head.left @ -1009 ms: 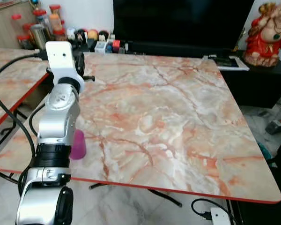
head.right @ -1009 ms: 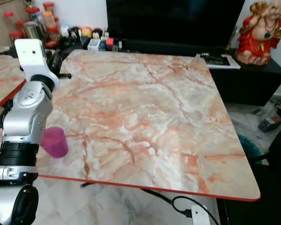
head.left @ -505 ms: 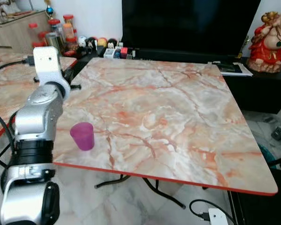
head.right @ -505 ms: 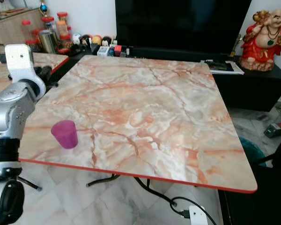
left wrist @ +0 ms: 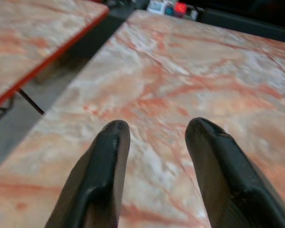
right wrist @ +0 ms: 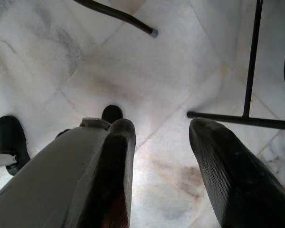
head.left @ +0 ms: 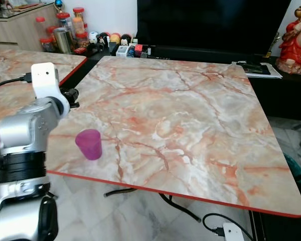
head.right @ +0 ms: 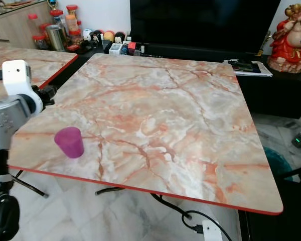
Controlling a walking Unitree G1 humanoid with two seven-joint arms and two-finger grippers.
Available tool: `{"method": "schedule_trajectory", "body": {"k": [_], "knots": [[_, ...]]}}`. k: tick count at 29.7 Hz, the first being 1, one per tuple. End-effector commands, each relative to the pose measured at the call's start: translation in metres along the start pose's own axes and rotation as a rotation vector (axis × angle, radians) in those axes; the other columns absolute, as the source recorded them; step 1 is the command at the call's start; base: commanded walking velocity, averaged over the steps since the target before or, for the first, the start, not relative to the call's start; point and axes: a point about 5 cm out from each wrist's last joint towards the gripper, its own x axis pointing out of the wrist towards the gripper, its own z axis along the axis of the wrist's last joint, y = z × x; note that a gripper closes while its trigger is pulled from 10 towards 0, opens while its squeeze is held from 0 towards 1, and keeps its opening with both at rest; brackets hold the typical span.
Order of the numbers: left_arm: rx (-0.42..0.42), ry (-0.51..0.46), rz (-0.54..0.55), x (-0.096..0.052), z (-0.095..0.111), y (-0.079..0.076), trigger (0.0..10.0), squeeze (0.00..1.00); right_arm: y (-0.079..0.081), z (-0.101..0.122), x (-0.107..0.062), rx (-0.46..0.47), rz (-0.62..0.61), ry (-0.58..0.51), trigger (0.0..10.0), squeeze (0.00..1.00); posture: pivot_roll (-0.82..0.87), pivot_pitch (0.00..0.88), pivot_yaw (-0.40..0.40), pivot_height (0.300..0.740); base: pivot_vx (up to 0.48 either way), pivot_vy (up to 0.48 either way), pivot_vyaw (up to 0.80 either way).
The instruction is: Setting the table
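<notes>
One pink cup (head.left: 89, 144), one marble table (head.left: 190, 115); left hand (left wrist: 156, 142) open, empty

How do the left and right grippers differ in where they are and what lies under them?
The left gripper is raised over the marble-patterned table; the right gripper hangs low over the pale tiled floor. Shared: both have their black fingers apart and hold nothing.

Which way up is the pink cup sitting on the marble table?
Upright. The pink cup stands on the marble table with its wider end on top and its closed, narrower end down, near the front edge.
</notes>
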Motion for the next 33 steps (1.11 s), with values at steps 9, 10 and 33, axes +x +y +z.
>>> {"method": "schedule_trajectory", "body": {"k": [9, 10, 33], "knots": [[-0.012, 0.174, -0.108, -0.030, -0.034, 0.013, 10.0, 0.00, 0.000, 0.000, 0.000, -0.019, 0.007, 0.012, 10.0, 0.00, 0.07, 0.000, 0.005, 0.740, 0.000, 0.000, 0.00], [-0.012, 0.174, -0.108, -0.030, -0.034, 0.013, 10.0, 0.00, 0.000, 0.000, 0.000, -0.019, 0.007, 0.012, 10.0, 0.00, 0.07, 0.000, 0.005, 0.740, 0.000, 0.000, 0.00], [-0.069, 0.136, -0.018, -0.021, -0.048, 0.012, 10.0, 0.00, 0.001, 0.000, 0.000, -0.028, 0.008, 0.012, 10.0, 0.00, 0.06, 0.000, 0.013, 0.740, 0.000, 0.000, 0.00]]}}
